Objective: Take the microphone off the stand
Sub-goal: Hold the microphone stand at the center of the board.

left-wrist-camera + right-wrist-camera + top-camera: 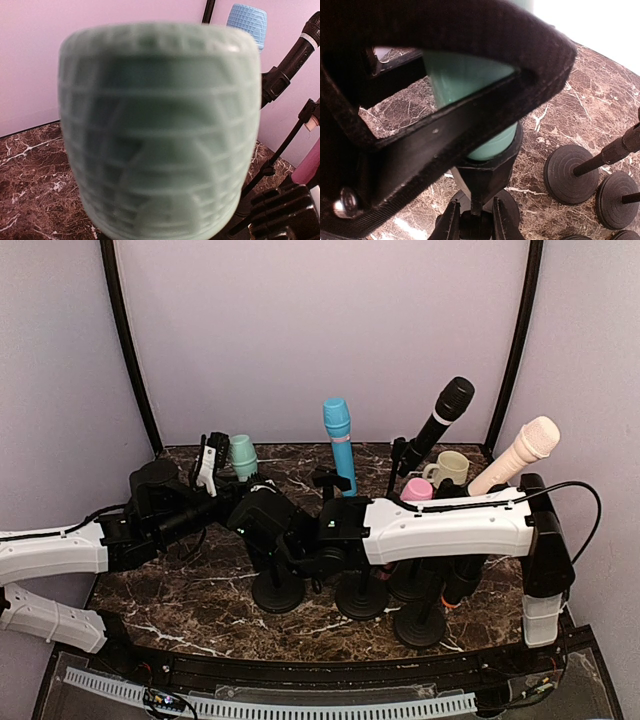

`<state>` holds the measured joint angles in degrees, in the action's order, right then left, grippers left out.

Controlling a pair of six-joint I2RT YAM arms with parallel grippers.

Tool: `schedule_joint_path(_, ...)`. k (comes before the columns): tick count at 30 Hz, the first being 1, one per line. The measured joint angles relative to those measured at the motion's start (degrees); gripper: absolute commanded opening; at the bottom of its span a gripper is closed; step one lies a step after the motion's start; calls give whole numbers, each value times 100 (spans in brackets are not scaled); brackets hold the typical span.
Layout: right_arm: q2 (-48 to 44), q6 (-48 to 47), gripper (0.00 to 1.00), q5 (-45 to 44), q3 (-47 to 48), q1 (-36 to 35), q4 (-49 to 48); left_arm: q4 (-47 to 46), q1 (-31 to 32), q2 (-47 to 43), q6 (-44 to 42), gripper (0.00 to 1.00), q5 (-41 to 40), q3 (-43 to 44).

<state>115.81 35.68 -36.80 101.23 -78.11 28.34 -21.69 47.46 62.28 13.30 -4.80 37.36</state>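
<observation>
Lilac walls box in a dark marble tabletop [200,590] crowded with mic stands, and the one I care about is the leftmost. The mint microphone [243,455] sits in its clip [492,155], not yet out, on top of its stand [278,592] and leaning a little to the left. My right gripper [475,212] has its fingers slightly apart around the stand's stem just below the clip, which I read as the anchor for the pull. My left gripper [208,465] is up by the microphone's head. Its wrist camera is filled by the mint grille with no fingers showing, and from above I cannot tell whether it is pinching the microphone or only sitting beside it. So I would confirm that hold first. Then I would draw the microphone out along its own axis, up and away from the clip, not sideways, since the clip seems to wrap the body. The right hand should bear down on the stem so the base does not lift or tip. The blue microphone [338,425] stands near on the right, so I would pull away from it, slowly, and stop if the stand starts to lean.
</observation>
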Motion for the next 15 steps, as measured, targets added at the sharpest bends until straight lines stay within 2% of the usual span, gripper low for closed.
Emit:
schedule_joint_path(3, 0, 24, 36, 20, -22, 0, -24, 24, 0, 0, -2, 0, 4, 11)
schedule_joint_path(8, -9, 125, 43, 83, -184, 0, -44, 46, 0, 0, 4, 0, 2, 20)
schedule_joint_path(11, -9, 157, 43, 96, -216, 0, -39, 48, 0, 0, 20, 0, 4, 20)
schedule_joint_path(15, -9, 164, 33, 98, -216, 0, -39, 48, 0, 0, 20, 0, 4, 20)
